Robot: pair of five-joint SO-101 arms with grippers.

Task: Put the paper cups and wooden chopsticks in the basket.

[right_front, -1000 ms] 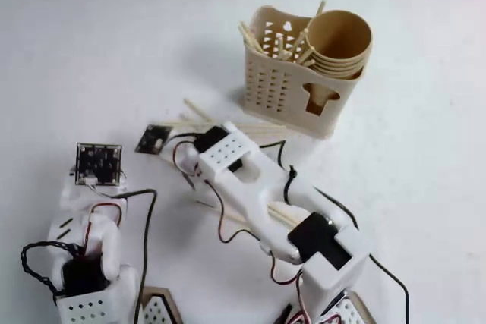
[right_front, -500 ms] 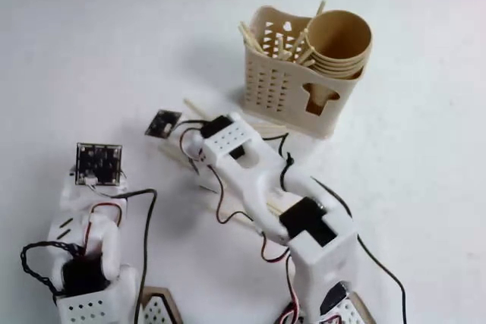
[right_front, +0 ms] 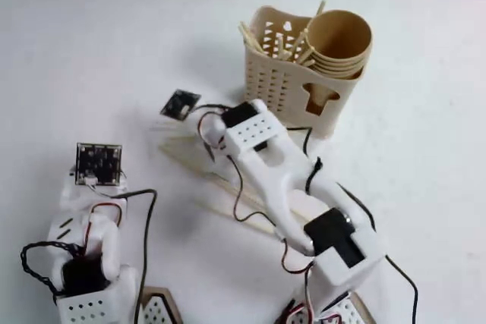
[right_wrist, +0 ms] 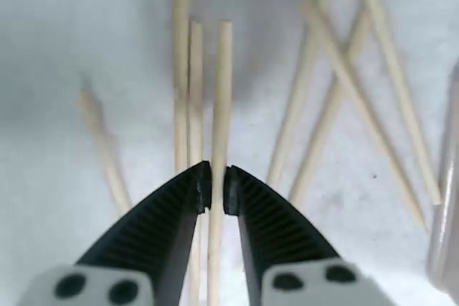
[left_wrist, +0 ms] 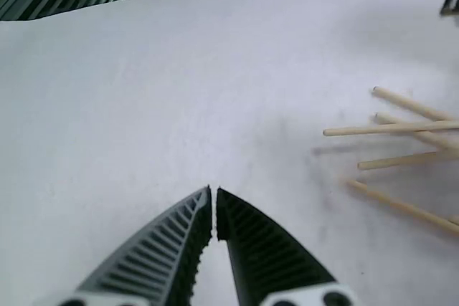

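So the right pincer [right_wrist: 216,188] is squeezed narrow on one chopstick [right_wrist: 221,91], which runs lengthwise between its fingers, in line with the pincer. The other chopsticks [right_front: 199,168] lie flat on the bench [right_front: 91,58] around 8 o'clock of the basket [right_front: 277,89], long axes roughly 10-to-4. The cups [right_front: 338,36] sit stacked in the basket's 3 o'clock side. The left pincer [left_wrist: 214,202] is closed on itself.

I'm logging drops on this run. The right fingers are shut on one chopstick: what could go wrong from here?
The right gripper pinches the chopstick with only its fingertips, so it may swivel or slip when lifted.
Loose chopsticks lie right beside it and could get dragged along.
The basket already holds sticks and cups; this one might catch on the rim.
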